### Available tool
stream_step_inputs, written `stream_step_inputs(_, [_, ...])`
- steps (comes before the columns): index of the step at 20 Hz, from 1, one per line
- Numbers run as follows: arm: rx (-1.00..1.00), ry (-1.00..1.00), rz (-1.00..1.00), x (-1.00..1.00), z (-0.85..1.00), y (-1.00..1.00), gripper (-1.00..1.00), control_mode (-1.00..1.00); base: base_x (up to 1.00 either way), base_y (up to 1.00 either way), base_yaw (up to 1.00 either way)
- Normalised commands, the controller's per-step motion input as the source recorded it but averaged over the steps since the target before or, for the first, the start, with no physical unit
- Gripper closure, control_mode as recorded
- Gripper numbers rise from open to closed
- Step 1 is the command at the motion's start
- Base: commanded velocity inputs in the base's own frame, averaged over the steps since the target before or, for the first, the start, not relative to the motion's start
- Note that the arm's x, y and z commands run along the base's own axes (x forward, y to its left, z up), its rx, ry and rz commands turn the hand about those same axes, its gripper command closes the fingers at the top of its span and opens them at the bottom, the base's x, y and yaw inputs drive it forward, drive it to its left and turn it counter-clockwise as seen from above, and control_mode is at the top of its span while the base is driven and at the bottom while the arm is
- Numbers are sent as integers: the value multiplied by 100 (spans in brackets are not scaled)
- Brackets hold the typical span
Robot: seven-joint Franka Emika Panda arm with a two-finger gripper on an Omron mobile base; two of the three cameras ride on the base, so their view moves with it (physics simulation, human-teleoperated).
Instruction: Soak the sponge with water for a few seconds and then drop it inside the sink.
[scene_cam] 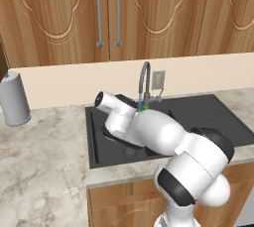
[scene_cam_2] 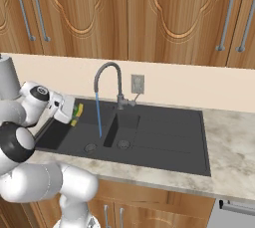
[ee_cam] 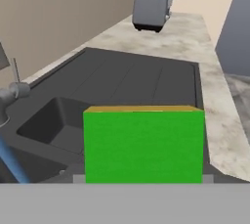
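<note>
end effector [scene_cam_2: 74,111]: clamped on the sponge, held above the left end of the sink, pointing sideways toward the faucet
sponge [ee_cam: 143,145]: in the grip; green face fills the hand view, yellow layer along its top edge; in the right base view a green and yellow sliver sticks out past the white hand [scene_cam_2: 77,111]
water [scene_cam_2: 98,117]: thin light-blue stream falling from the spout into the large basin; sponge sits just left of it in the right base view, can't tell if they touch
sink [scene_cam_2: 169,137]: dark grey, set in the marble surface; large basin left, small basin by the faucet base, ribbed drainboard right; 2 round drains
faucet [scene_cam_2: 110,80]: curved grey spout at the back rim, running
surface [scene_cam_2: 234,157]: speckled marble, both sides of the sink
toaster [ee_cam: 152,8]: grey, on the far surface past the drainboard in the hand view
canister [scene_cam: 14,98]: grey cylinder, upright, left of the sink by the wall
outlet [scene_cam_2: 137,83]: on the wall behind the faucet
</note>
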Motion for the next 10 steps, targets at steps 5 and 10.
stream_step_inputs(5, [0,0,0,18,-16,-5,100,-100,0,0,0])
stream_step_inputs(10, [0,0,0,16,-17,-12,100,-100,0,0,0])
